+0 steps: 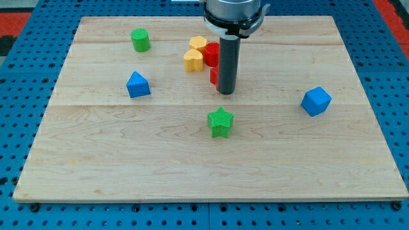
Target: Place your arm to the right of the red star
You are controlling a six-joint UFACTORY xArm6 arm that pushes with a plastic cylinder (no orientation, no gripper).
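The red block (213, 56), near the surface's (128, 160) top centre, is largely hidden behind the rod, so its star shape is probably there but unclear. My tip (226, 92) rests just below it. Yellow blocks (194, 54) are up and left of it. No writing shows.

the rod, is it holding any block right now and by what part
Nothing is held: the rod has no gripper and can only push. My tip sits right against the red blocks, partly hiding them, above the green star.
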